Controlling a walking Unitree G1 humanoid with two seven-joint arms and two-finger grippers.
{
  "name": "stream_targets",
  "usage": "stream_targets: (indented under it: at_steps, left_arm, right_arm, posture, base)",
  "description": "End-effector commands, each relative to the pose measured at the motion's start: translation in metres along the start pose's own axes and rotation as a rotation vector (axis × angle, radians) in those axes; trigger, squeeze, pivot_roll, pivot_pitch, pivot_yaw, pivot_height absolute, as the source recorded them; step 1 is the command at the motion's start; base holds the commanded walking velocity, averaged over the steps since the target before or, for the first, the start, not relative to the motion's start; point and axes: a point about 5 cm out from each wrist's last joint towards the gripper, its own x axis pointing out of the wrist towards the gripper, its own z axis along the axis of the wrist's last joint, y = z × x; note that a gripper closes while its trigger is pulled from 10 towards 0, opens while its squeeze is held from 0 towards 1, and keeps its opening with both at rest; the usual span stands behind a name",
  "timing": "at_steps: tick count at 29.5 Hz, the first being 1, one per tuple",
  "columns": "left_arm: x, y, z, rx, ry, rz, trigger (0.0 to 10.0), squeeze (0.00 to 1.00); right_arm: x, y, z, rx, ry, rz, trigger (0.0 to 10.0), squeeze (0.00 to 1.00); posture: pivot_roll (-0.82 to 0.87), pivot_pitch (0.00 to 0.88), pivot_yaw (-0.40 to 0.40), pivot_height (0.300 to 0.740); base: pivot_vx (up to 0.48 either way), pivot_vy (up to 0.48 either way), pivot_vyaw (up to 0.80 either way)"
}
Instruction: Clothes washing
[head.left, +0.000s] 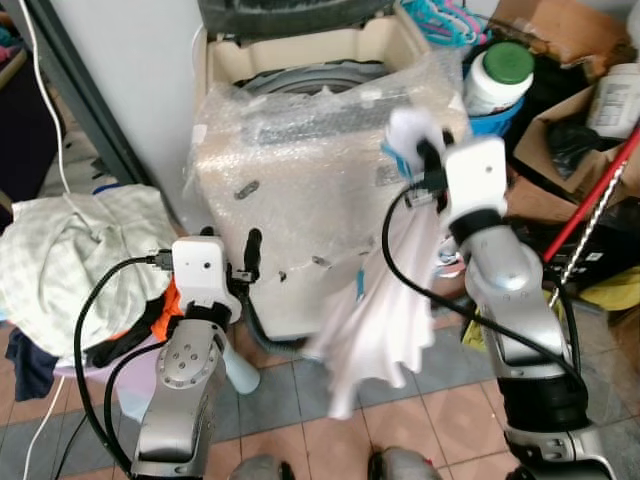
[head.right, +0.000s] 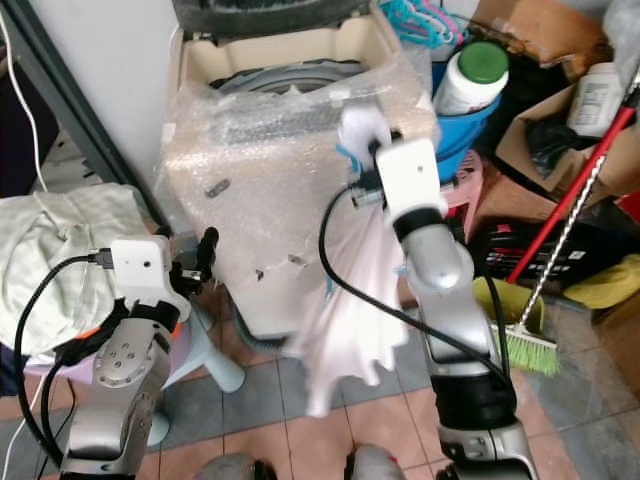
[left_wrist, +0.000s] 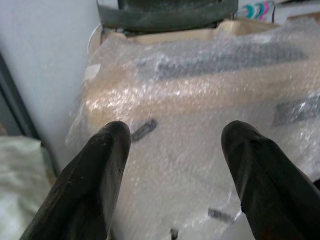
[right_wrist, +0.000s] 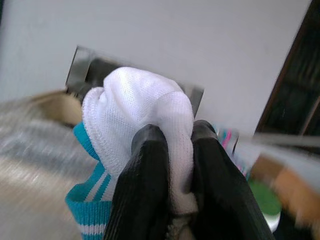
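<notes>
Crowded laundry corner, tiled floor (head.left: 300, 420), top-load washing machine (head.left: 300, 200) wrapped in bubble wrap, lid up, dark drum hole (head.left: 300, 78) at the top. Right gripper (head.left: 430, 150) raised high by the machine's front corner, fingers (right_wrist: 145, 165) squeezed tight on a bunched bit of a white garment (head.left: 385, 320) with teal stripes; top of the cloth poking out above the fingertips, most of it dangling far below them, down to near the floor. Left gripper (head.left: 248, 258) low and in front of the machine, fingers (left_wrist: 95, 170) spread wide with nothing between them, bubble wrap just past the tips. Pile of pale clothes (head.left: 70, 250) off to the left side. Probably the carry-to-the-drum step. To do it well: keep the squeeze tight, lift higher so the long hanging tail clears the rim, move forward over the hole, and only then let go. Risky part: tail catching on the crinkly wrap or draping over the edge. Maybe use the free fingers to tuck the tail in.
</notes>
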Motion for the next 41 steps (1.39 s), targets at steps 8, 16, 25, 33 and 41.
stream_targets:
  at_steps: [8,16,25,33,41]
  left_arm:
    - [0.002,0.005,-0.003,0.008,0.006,0.021,10.0,0.00]
    - [0.006,0.002,-0.003,0.006,0.004,0.015,10.0,0.00]
    - [0.009,0.000,-0.006,0.000,0.010,0.027,10.0,0.00]
    - [0.011,-0.001,-0.007,0.002,0.012,0.058,10.0,0.00]
    - [0.010,0.002,-0.008,0.015,0.024,0.114,10.0,0.00]
  right_arm:
    - [0.015,0.007,0.027,-0.047,-0.156,0.158,10.0,0.00]
    - [0.036,0.011,0.049,-0.096,-0.269,0.261,10.0,0.00]
    - [0.075,-0.029,0.073,-0.135,-0.300,0.205,10.0,0.00]
    - [0.105,-0.127,0.162,-0.437,-0.357,-0.266,10.0,0.00]
    - [0.096,-0.147,0.192,-0.707,-0.467,-0.476,10.0,0.00]
  posture:
    - [-0.03,0.030,0.088,0.740]
    - [-0.04,0.035,0.091,0.740]
    - [-0.05,0.022,0.071,0.740]
    - [-0.05,0.019,0.053,0.740]
    - [-0.04,0.025,0.039,0.740]
  base:
    - [0.480,0.000,0.69]
    - [0.463,0.000,0.76]
    - [0.101,0.000,0.68]
    - [0.000,0.000,0.06]
    - [0.000,0.000,0.00]
